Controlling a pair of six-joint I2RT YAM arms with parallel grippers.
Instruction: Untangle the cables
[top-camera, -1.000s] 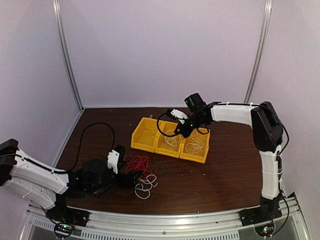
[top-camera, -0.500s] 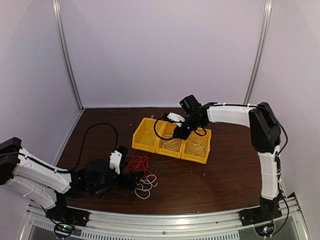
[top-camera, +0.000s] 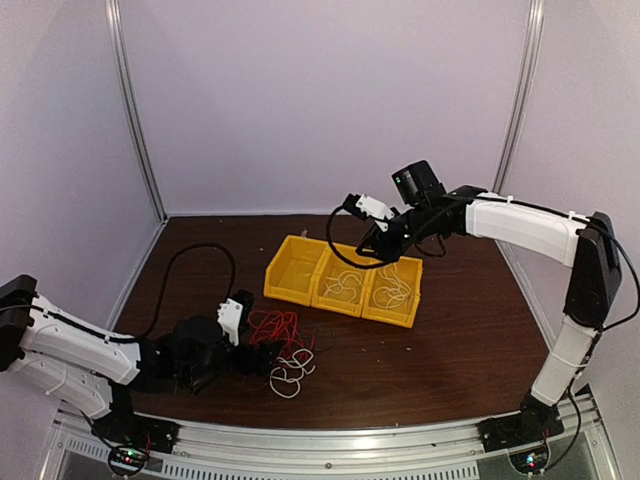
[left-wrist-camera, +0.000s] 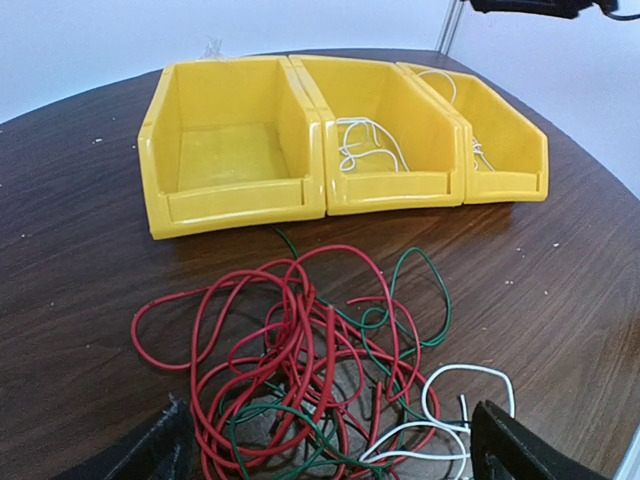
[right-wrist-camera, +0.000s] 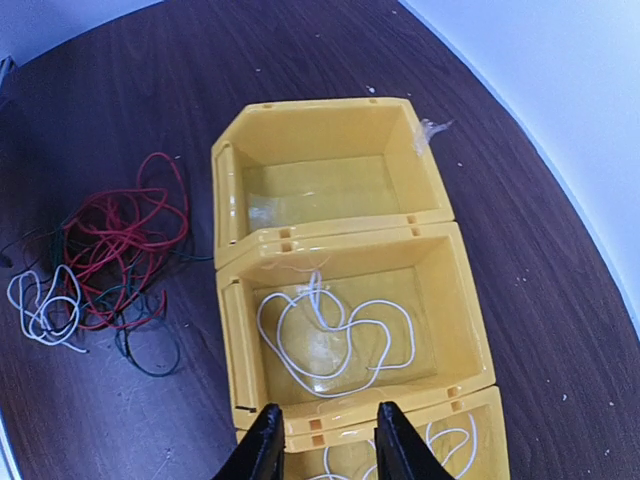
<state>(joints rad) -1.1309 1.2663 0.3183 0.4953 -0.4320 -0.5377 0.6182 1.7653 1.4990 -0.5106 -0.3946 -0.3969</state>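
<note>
A clump of thin red cables (left-wrist-camera: 290, 340), green cables (left-wrist-camera: 425, 290) and a white cable (left-wrist-camera: 450, 400) lies on the dark table in front of the yellow bins. It also shows in the top view (top-camera: 283, 345) and the right wrist view (right-wrist-camera: 110, 240). My left gripper (left-wrist-camera: 335, 462) is open and low at the clump's near edge, with one finger on each side of it. My right gripper (right-wrist-camera: 328, 450) is open and empty, held in the air above the bins (top-camera: 374, 246). A white cable (right-wrist-camera: 335, 330) lies in the middle bin, and another white cable (right-wrist-camera: 440, 445) lies in the right bin.
Three joined yellow bins (top-camera: 300, 293) stand mid-table. The left bin (left-wrist-camera: 235, 205) holds no cable. A thick black arm cable (top-camera: 190, 260) loops over the table at the left. Purple walls and metal posts close in the back and sides.
My right arm has lifted and drawn back to the right, still above the bins, with its gripper empty. My left arm has barely moved.
</note>
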